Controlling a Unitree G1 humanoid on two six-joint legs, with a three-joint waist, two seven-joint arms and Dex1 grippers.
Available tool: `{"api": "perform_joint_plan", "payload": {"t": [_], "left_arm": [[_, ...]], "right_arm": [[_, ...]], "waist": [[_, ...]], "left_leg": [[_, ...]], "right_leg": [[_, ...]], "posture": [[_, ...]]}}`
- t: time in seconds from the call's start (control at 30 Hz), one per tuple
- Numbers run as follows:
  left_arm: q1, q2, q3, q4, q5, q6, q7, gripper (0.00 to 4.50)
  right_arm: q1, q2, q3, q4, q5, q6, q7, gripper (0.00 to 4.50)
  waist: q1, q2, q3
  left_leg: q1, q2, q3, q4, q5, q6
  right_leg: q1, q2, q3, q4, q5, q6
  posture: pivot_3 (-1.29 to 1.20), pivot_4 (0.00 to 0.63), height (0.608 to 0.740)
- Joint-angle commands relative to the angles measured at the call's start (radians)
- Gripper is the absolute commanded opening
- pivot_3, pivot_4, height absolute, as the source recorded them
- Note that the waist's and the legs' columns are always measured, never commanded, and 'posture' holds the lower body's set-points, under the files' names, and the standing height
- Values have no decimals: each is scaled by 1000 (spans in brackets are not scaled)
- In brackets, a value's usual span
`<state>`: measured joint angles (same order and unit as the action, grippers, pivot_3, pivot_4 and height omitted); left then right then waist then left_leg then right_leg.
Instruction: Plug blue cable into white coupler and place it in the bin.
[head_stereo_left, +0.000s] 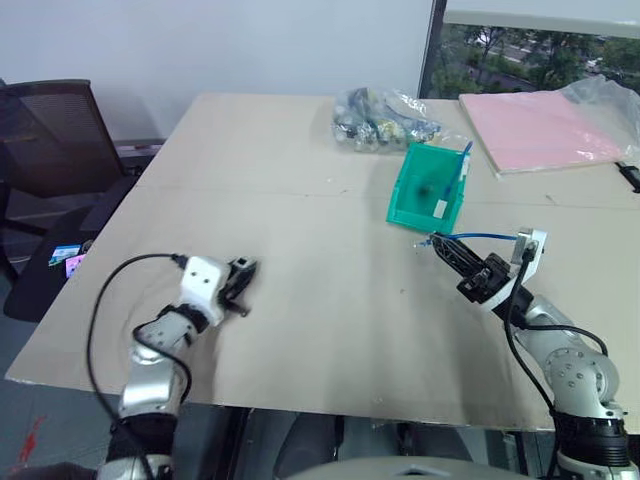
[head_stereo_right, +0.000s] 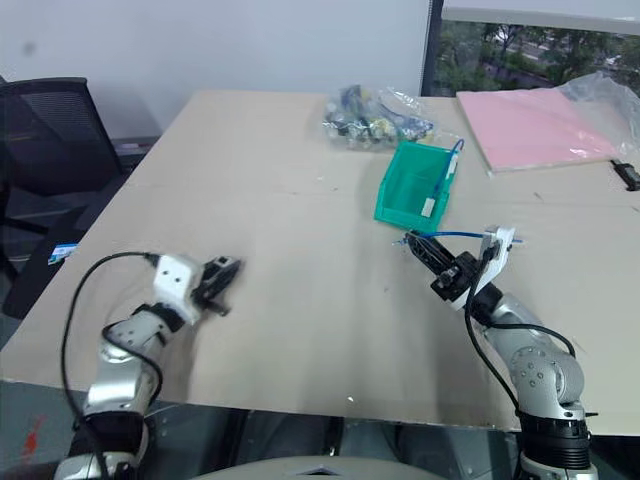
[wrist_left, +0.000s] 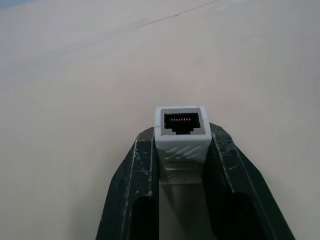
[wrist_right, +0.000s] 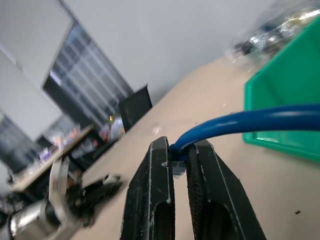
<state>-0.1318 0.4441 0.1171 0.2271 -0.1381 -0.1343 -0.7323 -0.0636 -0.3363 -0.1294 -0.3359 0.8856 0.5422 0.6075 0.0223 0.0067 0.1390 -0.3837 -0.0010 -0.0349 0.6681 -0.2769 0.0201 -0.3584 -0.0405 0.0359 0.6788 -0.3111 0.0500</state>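
My left gripper (wrist_left: 181, 150) is clamped on the white coupler (wrist_left: 181, 135), one finger on each side, socket hole facing outward with its contact pins visible; that gripper sits low over the left part of the table (head_stereo_left: 300, 290), coupler too small to make out from the head views; my right gripper (wrist_right: 180, 160) is pinching the blue cable (wrist_right: 240, 122) right at its plug end, fingers pressed tight on it; from there the cable arcs away toward the bin (head_stereo_left: 428, 187) side; in the head view the cable (head_stereo_left: 480, 237) runs from my right fingertips back along the wrist, lifted off the table; bin stands upright further out on the table, just beyond my right gripper (head_stereo_left: 437, 243), well apart from my left gripper (head_stereo_left: 240, 285); something thin and blue leans inside the bin at its right wall; clear bag of mixed parts (head_stereo_left: 380, 118) just behind the bin; pink sheet (head_stereo_left: 545, 128) at the far right; black chair (head_stereo_left: 50, 140) off the table's left edge; the two grippers are well apart, coupler and plug not joined.
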Motion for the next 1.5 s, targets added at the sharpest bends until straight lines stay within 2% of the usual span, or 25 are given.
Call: {"api": "perform_joint_plan", "payload": {"t": [0.03, 0.17, 0.3, 0.43, 0.6, 0.93, 1.07, 1.3, 1.5], "left_arm": [[-118, -51, -220, -6, 10, 3, -201, 569], [-240, -86, -351, 60, -5, 15, -379, 569], [-378, -141, -436, 256, 22, -47, -508, 569], [-462, -172, -452, 427, 43, -119, -579, 569], [-515, -189, -459, 525, 47, -166, -652, 569], [-551, -185, -450, 594, 62, -210, -686, 569], [-563, -172, -456, 627, 79, -231, -693, 569], [-590, -179, -455, 668, 86, -249, -693, 569], [-592, -199, -455, 664, 82, -248, -688, 569]], "right_arm": [[-49, -66, 71, -71, -93, -34, 81, 0], [-81, -168, 179, -65, -240, -92, 185, 0], [-133, -217, 240, -58, -312, -119, 249, 0], [-170, -245, 280, -30, -395, -154, 288, 0], [-208, -248, 315, 16, -459, -188, 320, 0], [-264, -313, 377, 126, -594, -255, 430, 0], [-290, -332, 393, 160, -624, -287, 477, 0], [-373, -305, 432, 189, -661, -297, 510, 0], [-368, -249, 490, 240, -709, -266, 489, 0]], "waist": [[0, -2, 1], [-24, -8, 2], [-39, -9, 3], [-36, -9, 3], [-35, -10, 3], [-35, -10, 3], [-36, -10, 3], [-39, -10, 3], [-38, -11, 3]], "left_leg": [[-1, -2, 0, 0, 0, 0], [-8, -4, 1, 1, 0, 1], [-14, -3, -3, 1, 0, 1], [-13, -3, -8, 1, 0, 1], [-13, -5, -9, 3, 0, 1], [-12, -5, -12, 3, 0, 1], [-7, -5, -15, 3, 0, 1], [-6, -5, -16, 3, 0, 1], [-5, -5, -17, 3, 0, 1]], "right_leg": [[0, 0, -2, -1, 0, 0], [-6, -1, -2, -3, 0, 1], [-14, 5, 2, -1, 0, 1], [-14, 7, 1, 0, 0, 1], [-11, 5, 0, -1, 0, 1], [-10, 5, -2, 0, 0, 1], [-5, 5, -5, -1, 0, 1], [-3, 6, -6, 0, 0, 1], [-2, 5, -7, 0, 0, 1]], "posture": [[0, 150, 739], [0, 150, 739], [0, 150, 739], [0, 150, 739], [0, 150, 739], [0, 150, 739], [0, 150, 739], [0, 150, 739], [0, 150, 739]]}}
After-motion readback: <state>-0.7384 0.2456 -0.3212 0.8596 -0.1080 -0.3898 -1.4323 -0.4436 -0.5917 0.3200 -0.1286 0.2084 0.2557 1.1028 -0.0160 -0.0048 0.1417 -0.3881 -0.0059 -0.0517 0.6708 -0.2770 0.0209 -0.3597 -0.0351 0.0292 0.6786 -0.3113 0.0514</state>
